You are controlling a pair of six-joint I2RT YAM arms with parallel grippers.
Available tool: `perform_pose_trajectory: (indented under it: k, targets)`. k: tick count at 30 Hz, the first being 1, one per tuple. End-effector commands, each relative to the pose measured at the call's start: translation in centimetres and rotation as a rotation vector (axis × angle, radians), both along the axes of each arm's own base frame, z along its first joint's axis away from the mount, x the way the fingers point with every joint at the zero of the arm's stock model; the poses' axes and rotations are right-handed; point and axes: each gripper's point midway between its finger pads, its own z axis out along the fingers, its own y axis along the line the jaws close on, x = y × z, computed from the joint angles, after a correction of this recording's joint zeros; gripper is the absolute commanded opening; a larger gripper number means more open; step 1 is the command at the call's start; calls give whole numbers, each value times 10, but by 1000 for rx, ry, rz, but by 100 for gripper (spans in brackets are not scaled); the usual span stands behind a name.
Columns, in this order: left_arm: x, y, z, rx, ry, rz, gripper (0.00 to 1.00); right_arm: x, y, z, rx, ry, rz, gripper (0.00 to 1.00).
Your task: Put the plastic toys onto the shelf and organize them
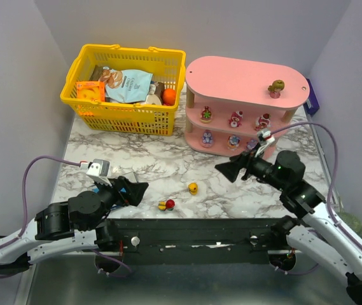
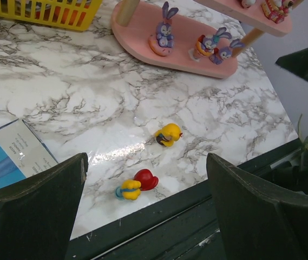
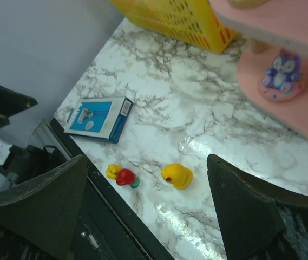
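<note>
Two toys lie loose on the marble table near its front edge: a yellow duck-like figurine (image 1: 193, 188) (image 2: 168, 134) (image 3: 177, 176) and a red-and-yellow figurine (image 1: 165, 204) (image 2: 136, 184) (image 3: 122, 175). The pink shelf (image 1: 244, 74) stands at the back right with several small figurines on its middle and lower tiers and one brown-green toy (image 1: 275, 88) on top. My left gripper (image 1: 137, 190) (image 2: 145, 211) is open and empty, left of the red-and-yellow toy. My right gripper (image 1: 226, 169) (image 3: 145, 208) is open and empty, above the table right of the yellow toy.
A yellow mesh basket (image 1: 125, 89) with snack packets stands at the back left beside the shelf. A flat blue box (image 3: 100, 117) (image 2: 7, 157) lies on the table under my left gripper. The black front rail (image 1: 193, 232) runs along the near edge.
</note>
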Motion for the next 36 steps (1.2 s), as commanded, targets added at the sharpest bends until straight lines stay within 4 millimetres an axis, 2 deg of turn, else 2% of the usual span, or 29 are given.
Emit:
perform_pose_trajectory:
  k: [1, 3, 4, 5, 6, 7, 8, 9, 10, 11, 12, 13, 14, 15, 18, 24, 26, 33, 36]
  targets:
    - [0, -2, -2, -10, 10, 1, 99, -8, 29, -32, -9, 13, -45, 95]
    - [1, -2, -3, -1, 13, 8, 99, 3, 26, -44, -45, 31, -192, 94]
    - [1, -2, -4, 6, 16, 13, 99, -7, 38, -48, -34, 61, -186, 92]
    - [1, -2, -6, 10, 17, 15, 99, -3, 41, -61, -63, 90, -232, 92]
    - [2, -2, -5, 9, 19, 17, 99, 4, 39, -61, -54, 81, -309, 91]
    - [2, -2, -6, 12, 20, 19, 99, -4, 49, -64, -41, 103, -307, 91]
    - [2, -2, -6, 11, 20, 21, 99, -2, 57, -81, -91, 122, -327, 89]
    - [2, -2, -7, 10, 21, 21, 99, 0, 59, -85, -107, 121, -366, 88]
    - [2, -2, -7, 12, 22, 20, 99, -3, 72, -81, -87, 152, -376, 86]
    - [2, -1, -6, 10, 21, 21, 99, -2, 75, -89, -107, 176, -401, 84]
    - [2, -1, -6, 6, 23, 22, 99, -1, 74, -115, -204, 202, -444, 77]
    - [2, -1, -6, 8, 23, 25, 99, -6, 89, -110, -167, 231, -448, 73]
    - [2, -1, -6, 5, 22, 24, 99, -8, 93, -114, -178, 237, -448, 67]
    - [2, 0, -5, 2, 21, 24, 99, -10, 100, -124, -200, 249, -440, 54]
    - [1, 0, -5, -4, 22, 23, 99, -24, 121, -130, -195, 269, -368, 32]
    - [1, 1, -4, -16, 18, 21, 99, -43, 134, -166, -225, 344, -261, 4]
    - [0, 1, -4, -16, 18, 18, 99, -47, 134, -177, -233, 363, -251, 1]
    - [0, 1, -3, -16, 18, 17, 99, -57, 137, -204, -250, 381, -218, 1]
    - [0, 0, -5, -13, 20, 15, 99, -56, 131, -215, -269, 393, -244, 1]
